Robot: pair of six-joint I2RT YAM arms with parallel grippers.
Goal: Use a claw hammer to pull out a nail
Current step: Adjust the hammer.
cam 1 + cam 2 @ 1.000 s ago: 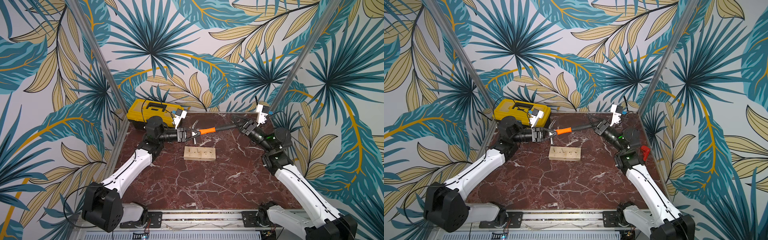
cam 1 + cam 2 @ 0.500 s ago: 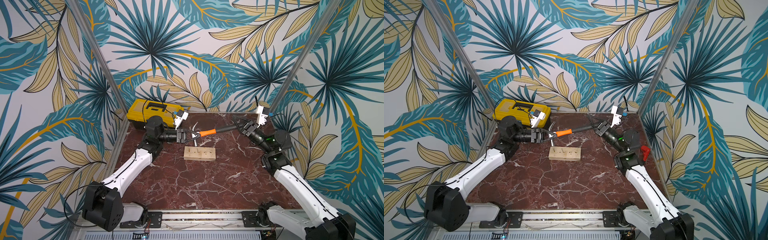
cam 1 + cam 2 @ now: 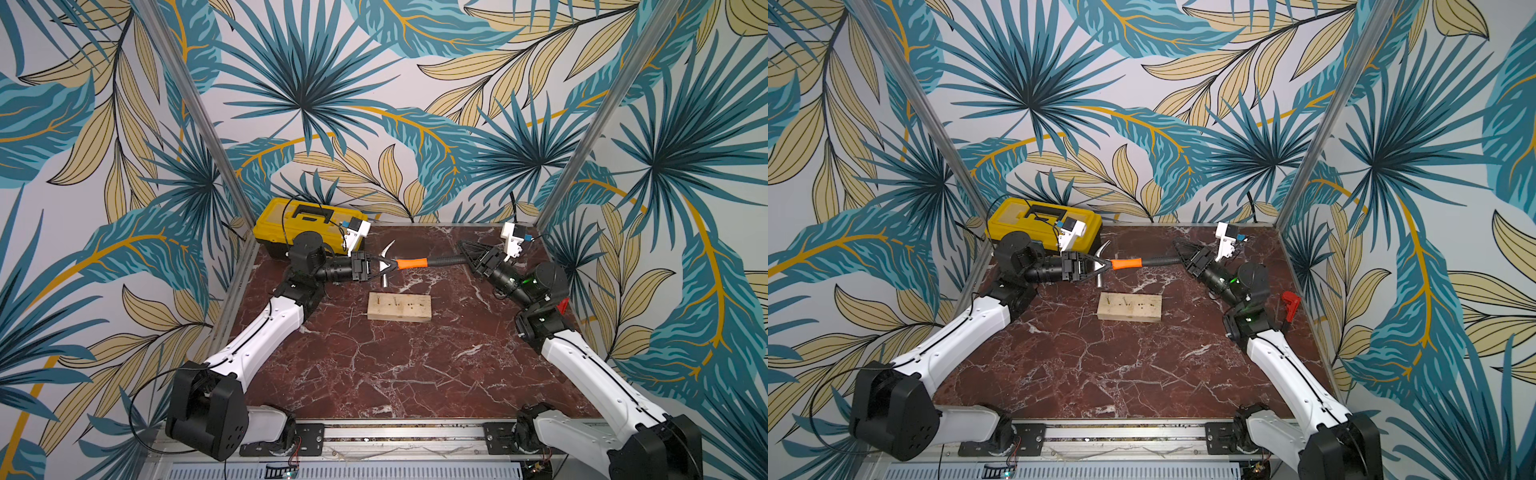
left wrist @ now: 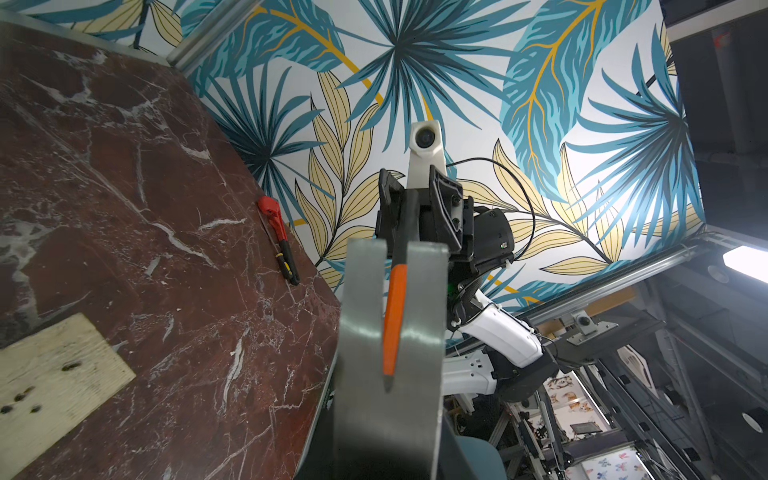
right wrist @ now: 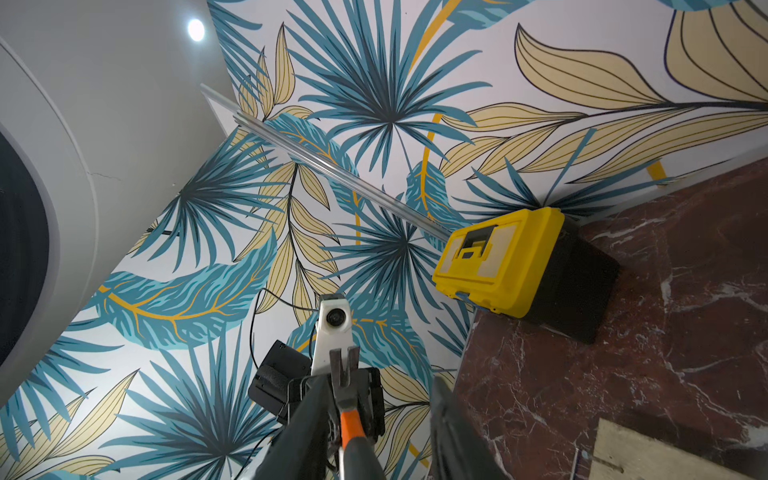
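Note:
The claw hammer (image 3: pixel 411 263) hangs level above the table's far side, claw pointing up, seen in both top views (image 3: pixel 1126 263). My left gripper (image 3: pixel 386 264) is shut on its neck just below the silver head; in the left wrist view the forked claw (image 4: pixel 419 353) fills the foreground. My right gripper (image 3: pixel 462 257) stands open around the black handle; the right wrist view shows the handle (image 5: pixel 351 415) near one finger with a gap to the other. A wooden block (image 3: pixel 399 306) with small nails (image 3: pixel 1125 298) standing in it lies below the hammer.
A yellow toolbox (image 3: pixel 307 224) sits in the far left corner behind the left arm. A red-headed tool (image 3: pixel 1289 301) lies by the right wall. One loose nail (image 3: pixel 351 320) rests on the marble left of the block.
The right gripper's jaws have parted off the hammer handle. The left gripper closed further on the hammer's neck. The hammer has stayed in about the same place.

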